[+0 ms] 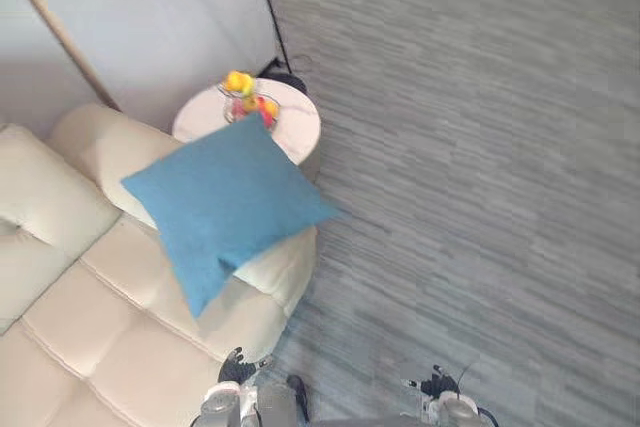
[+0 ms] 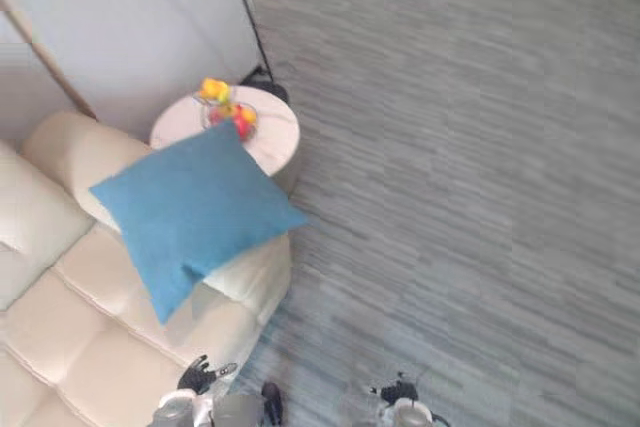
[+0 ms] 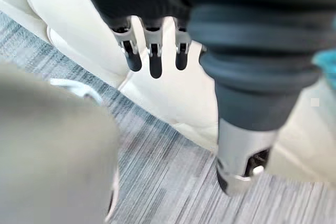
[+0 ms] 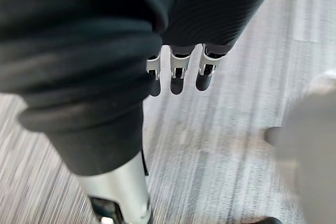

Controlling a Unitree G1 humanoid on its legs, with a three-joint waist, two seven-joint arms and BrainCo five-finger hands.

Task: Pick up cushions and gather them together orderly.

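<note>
A blue square cushion (image 1: 225,207) leans tilted over the armrest of the cream sofa (image 1: 110,317); a sliver of the cushion (image 3: 328,65) also shows in the left wrist view. My left hand (image 1: 234,371) hangs low beside the sofa's front corner, well below the cushion. Its fingers (image 3: 153,59) and thumb (image 3: 242,156) are relaxed and hold nothing, with the sofa's side (image 3: 173,95) just past them. My right hand (image 1: 440,385) hangs over the grey floor, apart from the sofa, its fingers (image 4: 177,74) straight and empty.
A round white side table (image 1: 295,127) with a bowl of fruit (image 1: 249,97) stands just behind the armrest. A black lamp pole (image 1: 268,12) and an upright wooden trim strip rise at the wall. Grey carpet (image 1: 480,167) spreads to the right.
</note>
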